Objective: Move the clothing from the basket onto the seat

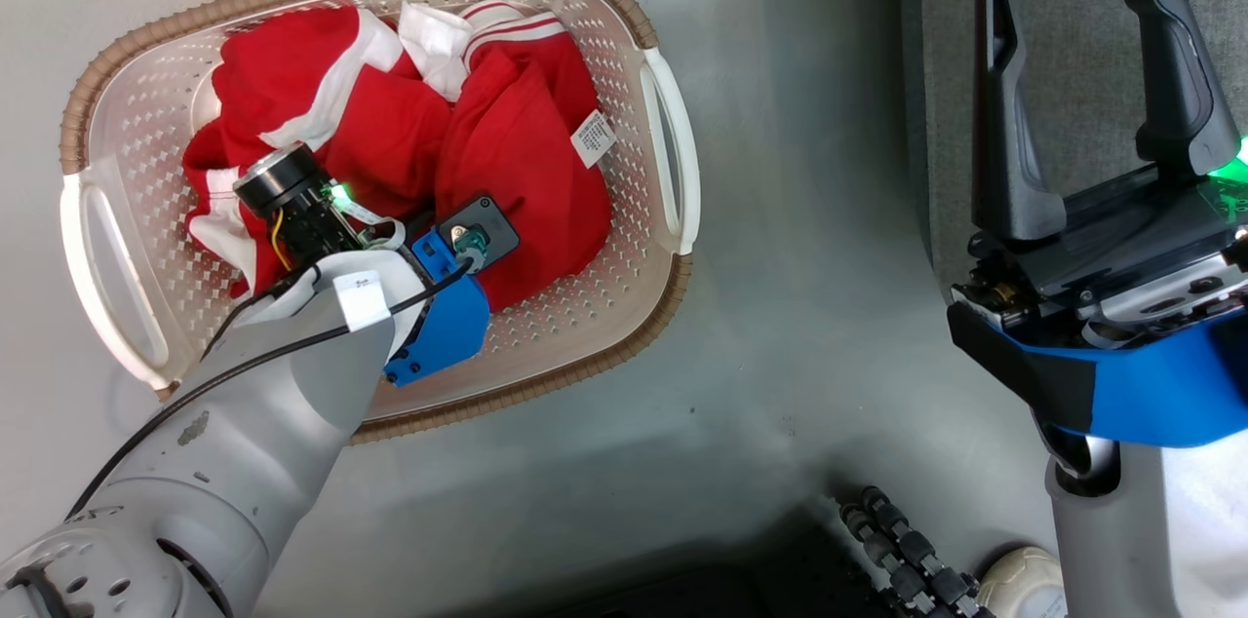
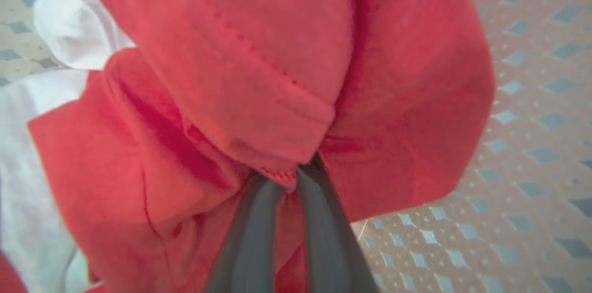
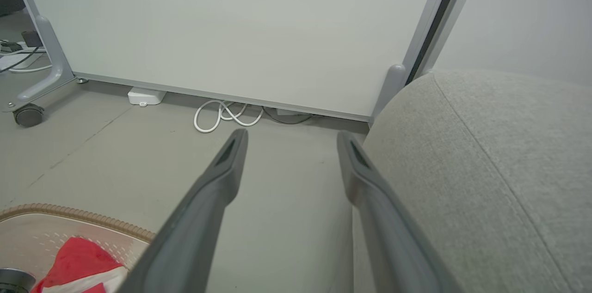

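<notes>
The soft red fabric clothing (image 1: 517,140) carries white trim and stripes, and its white tag seems to bear dark print, too small to be sure. The cream-white perforated plastic basket (image 1: 546,345) shows a diamond-hole pattern under a brown woven-look rim. The large upholstered fabric seat (image 3: 485,168) is plain grey and the floor (image 1: 809,209) pale grey.

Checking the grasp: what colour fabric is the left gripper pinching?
Red clothing in the left gripper, at a stitched hem; left wrist view best.
</notes>
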### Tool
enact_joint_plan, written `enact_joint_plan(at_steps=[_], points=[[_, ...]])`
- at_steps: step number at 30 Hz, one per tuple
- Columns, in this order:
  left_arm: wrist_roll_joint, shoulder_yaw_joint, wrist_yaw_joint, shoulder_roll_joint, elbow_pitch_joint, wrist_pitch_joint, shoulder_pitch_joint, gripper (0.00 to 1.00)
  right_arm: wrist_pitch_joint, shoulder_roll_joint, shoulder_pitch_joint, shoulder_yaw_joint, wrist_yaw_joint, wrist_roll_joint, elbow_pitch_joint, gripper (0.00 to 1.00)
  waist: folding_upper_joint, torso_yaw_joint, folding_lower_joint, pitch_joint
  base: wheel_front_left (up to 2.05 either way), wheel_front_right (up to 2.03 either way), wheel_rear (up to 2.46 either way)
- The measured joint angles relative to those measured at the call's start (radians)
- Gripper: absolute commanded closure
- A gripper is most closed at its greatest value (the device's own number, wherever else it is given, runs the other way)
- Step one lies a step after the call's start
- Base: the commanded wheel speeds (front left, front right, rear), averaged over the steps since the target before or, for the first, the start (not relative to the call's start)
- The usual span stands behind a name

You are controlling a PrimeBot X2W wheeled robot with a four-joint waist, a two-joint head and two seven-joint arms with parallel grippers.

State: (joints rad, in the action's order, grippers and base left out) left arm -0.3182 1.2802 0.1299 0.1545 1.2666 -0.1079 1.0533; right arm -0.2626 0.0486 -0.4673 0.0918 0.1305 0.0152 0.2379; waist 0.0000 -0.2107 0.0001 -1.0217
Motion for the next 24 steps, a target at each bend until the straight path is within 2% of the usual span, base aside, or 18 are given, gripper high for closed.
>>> enact_joint_plan(at_steps=[13,24], points=[[-0.072,0.0,0.0,-0.043,-0.008,-0.123,-0.016,1.0,0.0,0.0,-0.007,-0.003,0.0,0.018,-0.039,0.0,0.0,0.046,0.0,0.087,0.0,0.0,0.0],[-0.145,-0.036,0.0,-0.059,-0.076,-0.154,-0.076,1.0,0.0,0.0,0.001,-0.009,0.0,0.028,-0.1,0.0,0.0,0.104,-0.0001,0.23,0.0,0.0,0.0]])
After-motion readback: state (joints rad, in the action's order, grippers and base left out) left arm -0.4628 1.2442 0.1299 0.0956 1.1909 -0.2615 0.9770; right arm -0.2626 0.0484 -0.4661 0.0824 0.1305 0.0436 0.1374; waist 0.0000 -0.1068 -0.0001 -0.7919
